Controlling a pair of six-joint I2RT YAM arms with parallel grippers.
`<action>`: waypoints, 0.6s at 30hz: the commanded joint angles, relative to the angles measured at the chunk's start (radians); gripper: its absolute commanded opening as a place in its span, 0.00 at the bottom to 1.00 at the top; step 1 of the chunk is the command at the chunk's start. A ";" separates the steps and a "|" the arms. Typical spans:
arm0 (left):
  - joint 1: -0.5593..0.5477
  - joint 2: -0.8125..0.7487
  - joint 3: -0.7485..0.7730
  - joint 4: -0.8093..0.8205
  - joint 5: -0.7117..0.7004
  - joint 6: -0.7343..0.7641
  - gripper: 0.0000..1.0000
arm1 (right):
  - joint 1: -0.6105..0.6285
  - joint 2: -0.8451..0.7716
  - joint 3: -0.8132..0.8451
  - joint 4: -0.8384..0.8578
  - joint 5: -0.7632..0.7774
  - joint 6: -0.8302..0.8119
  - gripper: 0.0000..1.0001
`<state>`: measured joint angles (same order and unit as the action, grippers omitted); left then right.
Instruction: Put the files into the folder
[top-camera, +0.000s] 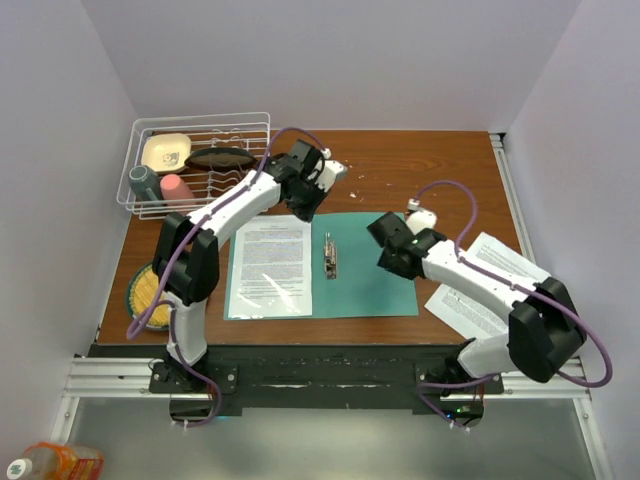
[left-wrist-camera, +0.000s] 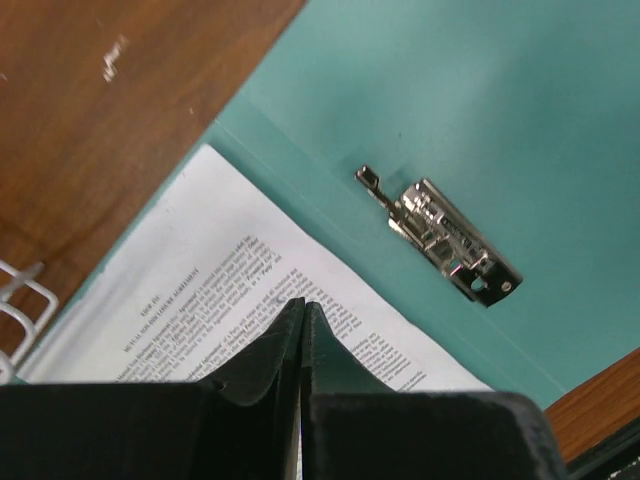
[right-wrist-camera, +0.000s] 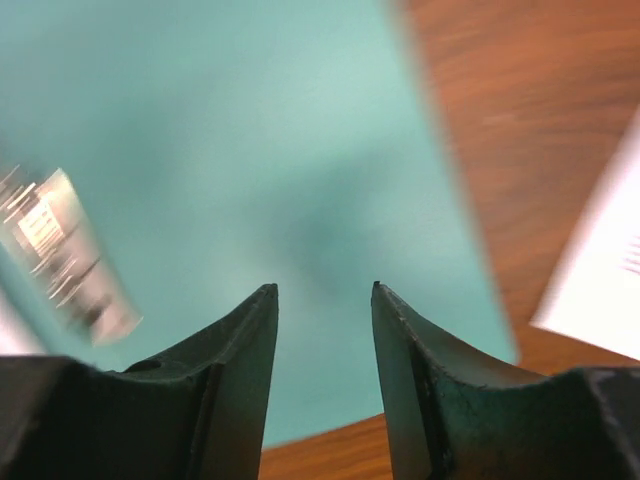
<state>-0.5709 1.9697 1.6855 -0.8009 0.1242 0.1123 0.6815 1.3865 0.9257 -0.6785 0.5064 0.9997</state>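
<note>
The folder (top-camera: 370, 285) lies open and flat at the middle of the table (top-camera: 440, 170), its near edge just short of the table's near edge. The metal clip (top-camera: 330, 255) sits along the spine. One printed sheet (top-camera: 270, 265) lies on the left half, its edges inside the folder's outline. The right half is bare teal card.

The remaining sheet lies on the table just right of the folder's right edge, partly under the right arm.

The left gripper (left-wrist-camera: 303, 305) hangs over the far end of the filed sheet, near the folder's far edge, with its fingers pressed together and nothing between them.

The right gripper (right-wrist-camera: 322, 290) is above the bare right half, fingers moderately apart and empty.

A wire dish rack (top-camera: 200, 165) occupies the far left corner. Bare wood runs between the folder's far edge and the back wall.
</note>
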 joint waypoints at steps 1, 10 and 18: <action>-0.023 0.070 0.100 -0.014 0.040 -0.026 0.05 | -0.131 0.028 -0.004 -0.289 0.195 0.230 0.49; -0.038 0.094 0.039 0.020 0.052 -0.036 0.04 | -0.405 -0.026 -0.016 -0.227 0.204 0.280 0.58; -0.037 0.035 -0.072 0.057 0.060 -0.034 0.04 | -0.744 0.135 0.010 -0.058 -0.046 0.090 0.58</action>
<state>-0.6109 2.0830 1.6516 -0.7746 0.1581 0.0891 0.0402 1.4273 0.9157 -0.8337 0.5743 1.1786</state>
